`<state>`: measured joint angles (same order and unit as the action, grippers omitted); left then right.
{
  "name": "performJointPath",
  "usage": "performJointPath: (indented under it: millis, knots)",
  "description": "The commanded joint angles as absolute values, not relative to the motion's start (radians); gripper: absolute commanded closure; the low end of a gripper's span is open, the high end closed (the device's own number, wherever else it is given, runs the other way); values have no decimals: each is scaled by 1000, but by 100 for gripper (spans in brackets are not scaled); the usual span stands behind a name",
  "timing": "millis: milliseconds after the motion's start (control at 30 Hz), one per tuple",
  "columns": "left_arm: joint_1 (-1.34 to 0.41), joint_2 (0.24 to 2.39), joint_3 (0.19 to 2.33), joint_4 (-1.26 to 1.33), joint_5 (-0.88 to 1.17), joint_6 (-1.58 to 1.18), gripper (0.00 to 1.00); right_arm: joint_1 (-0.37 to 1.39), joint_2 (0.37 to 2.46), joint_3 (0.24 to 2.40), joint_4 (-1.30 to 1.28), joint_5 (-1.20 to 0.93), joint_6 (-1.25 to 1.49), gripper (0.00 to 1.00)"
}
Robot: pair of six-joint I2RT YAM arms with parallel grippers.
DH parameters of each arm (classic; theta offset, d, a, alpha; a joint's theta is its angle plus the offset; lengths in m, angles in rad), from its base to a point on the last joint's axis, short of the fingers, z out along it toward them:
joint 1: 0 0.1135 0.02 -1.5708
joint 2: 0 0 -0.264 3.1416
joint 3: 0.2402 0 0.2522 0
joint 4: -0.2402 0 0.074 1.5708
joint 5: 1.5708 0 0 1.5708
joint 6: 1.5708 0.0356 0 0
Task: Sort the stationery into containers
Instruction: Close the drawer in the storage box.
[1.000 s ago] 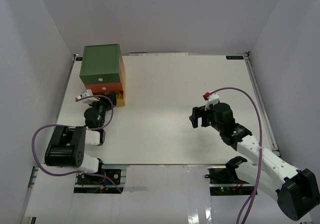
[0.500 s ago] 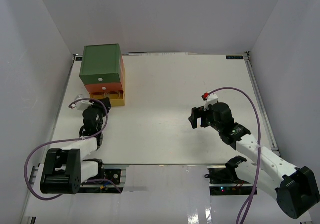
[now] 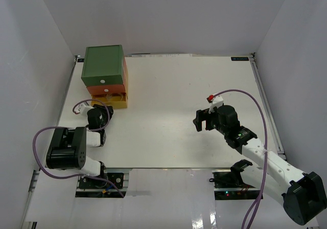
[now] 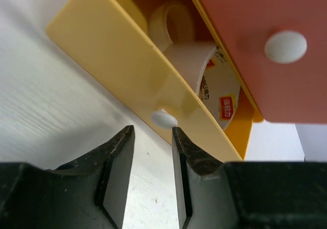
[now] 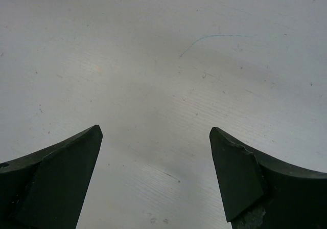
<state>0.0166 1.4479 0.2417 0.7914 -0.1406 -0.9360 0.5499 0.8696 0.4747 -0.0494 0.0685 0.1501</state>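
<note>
The left wrist view shows the yellow bottom drawer (image 4: pixel 102 50) standing partly pulled out under the orange drawer (image 4: pixel 240 35). Inside it lies a white cup with a loop handle (image 4: pixel 176 22). My left gripper (image 4: pixel 152 132) is narrowly open, its tips just short of the drawer's white knob (image 4: pixel 163 118), with nothing between them. From above, this gripper (image 3: pixel 102 111) sits at the foot of the box chest (image 3: pixel 103 65). My right gripper (image 3: pixel 200 120) hangs wide open over bare table (image 5: pixel 163 86), holding nothing. No markers or pens are in view.
The chest stands at the table's back left corner, close to the left wall. The orange drawer's knob (image 4: pixel 285 46) is above and to the right of my left fingers. A purple cable (image 3: pixel 240 93) loops over the right arm.
My left gripper drew back from the chest, then came forward to the yellow drawer's knob, and its jaws narrowed. The right arm has not moved.
</note>
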Motion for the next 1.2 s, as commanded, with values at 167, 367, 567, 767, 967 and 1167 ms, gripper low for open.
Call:
performJointPath:
  millis: [167,367,567,767,967,1167]
  knots:
    - [51,1525,334,883,-132,-934,52,545,861,468,-12,75,143,8]
    - [55,1598,385,919,-97,-933,52,546,862,469,-12,80,141,8]
    - [55,1643,422,931,-94,-927,49,546,864,471,-12,80,140,8]
    - [58,1654,428,974,-89,-920,46,545,847,472,-12,68,140,8]
    - [66,1664,437,986,-75,-922,38,545,813,485,-31,64,143,8]
    - [67,1681,437,1012,-45,-922,29,546,764,505,-69,72,153,9]
